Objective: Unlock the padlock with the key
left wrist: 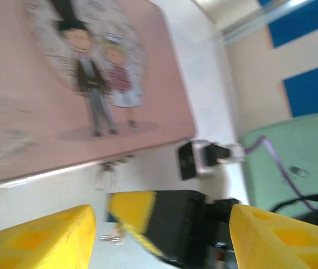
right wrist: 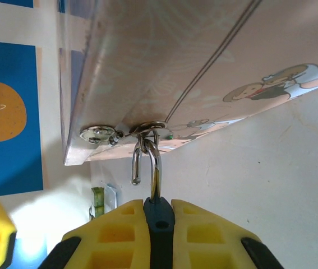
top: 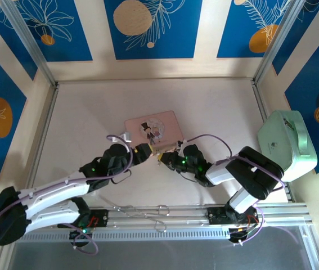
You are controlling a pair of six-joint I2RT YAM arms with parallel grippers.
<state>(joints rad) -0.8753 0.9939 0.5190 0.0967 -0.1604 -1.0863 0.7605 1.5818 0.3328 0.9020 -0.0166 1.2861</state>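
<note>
Right fingers (right wrist: 203, 235) around the padlock (right wrist: 159, 223)

Overhead plus 2 close-ups, box (top: 151, 129) shared

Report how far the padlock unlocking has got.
Looks done: the tiny blue-teal padlock seems open, one leg of its silver shackle free of the body. In hand: the right fingers clamp that body; the left fingers stand open. Left: perhaps unhooking it from the pink illustrated tin box.
</note>
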